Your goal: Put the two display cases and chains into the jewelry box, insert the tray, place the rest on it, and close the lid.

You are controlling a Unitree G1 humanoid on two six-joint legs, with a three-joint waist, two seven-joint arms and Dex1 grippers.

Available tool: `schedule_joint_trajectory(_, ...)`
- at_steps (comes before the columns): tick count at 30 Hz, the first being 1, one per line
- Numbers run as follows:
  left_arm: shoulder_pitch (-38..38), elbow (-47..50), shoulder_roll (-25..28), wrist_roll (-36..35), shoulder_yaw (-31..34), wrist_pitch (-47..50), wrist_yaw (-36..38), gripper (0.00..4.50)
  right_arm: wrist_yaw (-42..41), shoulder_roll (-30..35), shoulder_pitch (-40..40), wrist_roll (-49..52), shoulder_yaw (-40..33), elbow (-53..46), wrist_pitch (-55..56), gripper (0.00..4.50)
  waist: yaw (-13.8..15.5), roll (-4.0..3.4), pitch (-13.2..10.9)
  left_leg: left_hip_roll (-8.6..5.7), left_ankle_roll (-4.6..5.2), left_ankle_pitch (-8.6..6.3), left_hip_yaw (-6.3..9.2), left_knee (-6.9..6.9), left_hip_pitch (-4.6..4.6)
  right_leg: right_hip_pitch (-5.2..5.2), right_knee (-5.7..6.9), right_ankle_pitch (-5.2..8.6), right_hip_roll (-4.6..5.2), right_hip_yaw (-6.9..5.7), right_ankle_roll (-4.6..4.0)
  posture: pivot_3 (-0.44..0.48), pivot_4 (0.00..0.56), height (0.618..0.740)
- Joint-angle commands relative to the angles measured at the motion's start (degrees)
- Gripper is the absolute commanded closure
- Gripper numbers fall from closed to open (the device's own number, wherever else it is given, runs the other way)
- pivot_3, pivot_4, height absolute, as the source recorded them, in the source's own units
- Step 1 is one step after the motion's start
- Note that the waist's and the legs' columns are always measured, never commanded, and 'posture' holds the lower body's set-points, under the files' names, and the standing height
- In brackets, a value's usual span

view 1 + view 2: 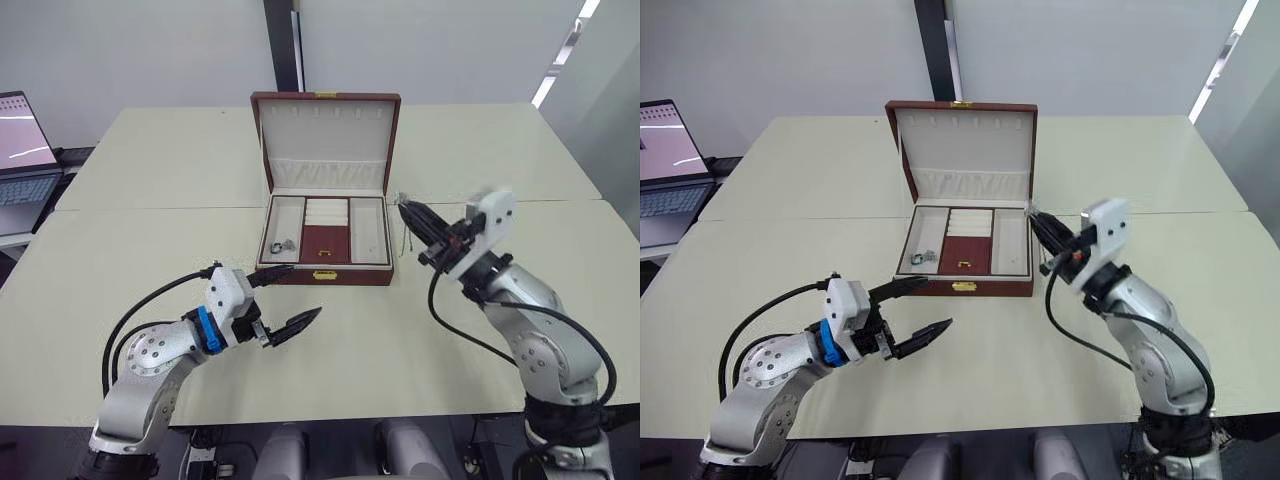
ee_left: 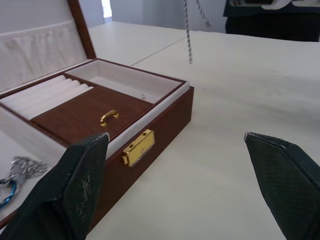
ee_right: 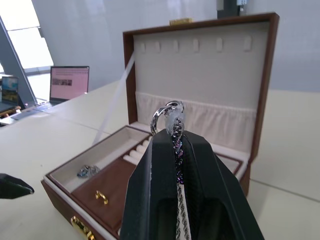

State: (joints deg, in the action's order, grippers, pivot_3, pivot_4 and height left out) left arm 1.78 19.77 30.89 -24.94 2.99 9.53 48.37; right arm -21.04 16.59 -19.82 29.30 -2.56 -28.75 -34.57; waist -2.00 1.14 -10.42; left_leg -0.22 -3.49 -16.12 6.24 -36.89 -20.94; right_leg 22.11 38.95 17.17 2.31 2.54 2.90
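The jewelry box (image 1: pixel 352 275) stands open at mid-table with its lid (image 1: pixel 325 128) upright behind it. The tray (image 1: pixel 324 241) sits inside it. A silvery chain with a blue ring (image 1: pixel 280 243) lies in the tray's left cream section. My right gripper (image 1: pixel 403 208) is shut on another chain (image 3: pixel 169 116), holding it by its ring end just right of the box. The rest of that chain dangles (image 1: pixel 404 238) above the table. My left gripper (image 1: pixel 305 290) hovers open and holds nothing, in front of the box's left front corner. The two display cases are hidden.
A laptop (image 1: pixel 22 150) stands open at the far left on a side table. The box's gold clasp (image 1: pixel 325 274) faces me. Bare tabletop (image 1: pixel 400 340) lies in front of the box and on both sides of it.
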Motion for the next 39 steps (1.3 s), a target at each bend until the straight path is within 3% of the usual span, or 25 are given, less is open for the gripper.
schedule_joint_trajectory(1, 1.94, 1.99, -1.12, -1.14, 2.80, -0.74, -2.31, 0.00, 0.05, -0.67, -2.91, 0.36, 0.88, 0.68, 0.11, 4.50, 0.06, 0.00, 0.00, 0.00, 0.00, 0.00, -0.01, 0.00, -0.01, 0.00, -0.02, 0.00, 0.01, 0.00, 0.00, 0.000, 0.150, 0.740)
schedule_joint_trajectory(15, 8.43, 9.37, -3.15, -1.37, 3.58, 1.33, -9.13, 0.00, -1.66, -3.48, -7.92, -3.00, 5.33, 10.19, 3.21, 4.50, 0.10, -0.01, 0.00, -0.03, 0.00, 0.00, -0.03, 0.00, -0.03, 0.04, 0.00, 0.00, 0.06, 0.01, 0.00, 0.000, 0.150, 0.740)
schedule_joint_trajectory(39, 9.80, 8.75, -3.60, -0.57, 3.57, -0.96, -9.76, 0.00, -2.57, -4.45, -5.19, -8.47, 7.49, 16.39, 5.06, 4.50, 0.10, -0.02, -0.01, -0.03, 0.00, 0.00, -0.03, 0.00, -0.04, 0.05, 0.00, 0.00, 0.05, 0.01, 0.00, 0.000, 0.150, 0.740)
